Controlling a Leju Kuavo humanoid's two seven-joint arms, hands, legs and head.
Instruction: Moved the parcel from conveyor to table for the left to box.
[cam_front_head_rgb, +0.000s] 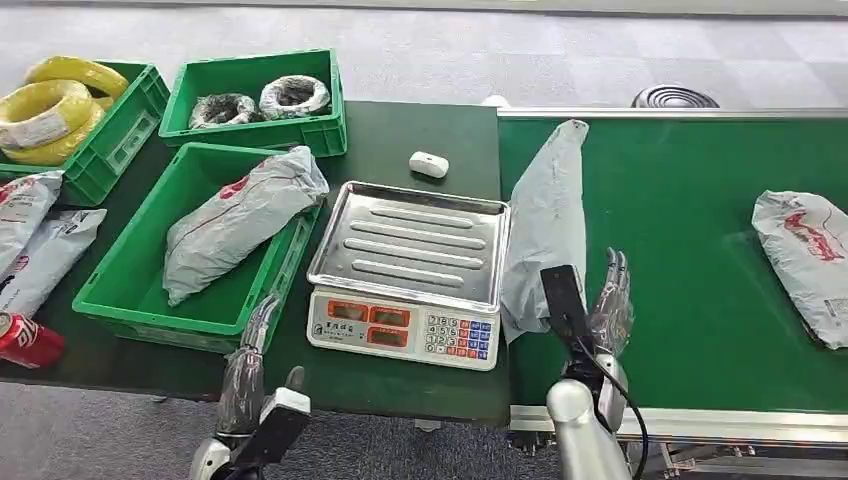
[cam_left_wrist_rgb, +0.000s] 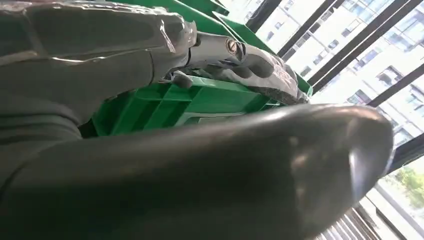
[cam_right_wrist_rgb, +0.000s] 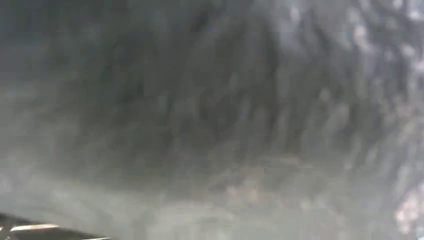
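Observation:
A long grey parcel (cam_front_head_rgb: 548, 215) lies along the left edge of the green conveyor belt (cam_front_head_rgb: 690, 200), its side up against the scale's right edge. My right hand (cam_front_head_rgb: 608, 300) stands just right of the parcel's near end, fingers straight and holding nothing. The right wrist view is a blurred grey surface very close up. My left hand (cam_front_head_rgb: 250, 362) is low at the table's front edge, fingers extended beside the near green box (cam_front_head_rgb: 130, 285). Its thumb (cam_left_wrist_rgb: 210, 170) shows in the left wrist view. That green box (cam_left_wrist_rgb: 165, 102) holds another grey parcel (cam_front_head_rgb: 240, 215).
A third parcel (cam_front_head_rgb: 805, 260) lies at the belt's right end. A small white device (cam_front_head_rgb: 428, 164) sits behind the scale. Green crates hold yellow cable coils (cam_front_head_rgb: 50, 110) and dark coils (cam_front_head_rgb: 260, 100). More parcels (cam_front_head_rgb: 30, 240) and a red can (cam_front_head_rgb: 25, 340) lie far left.

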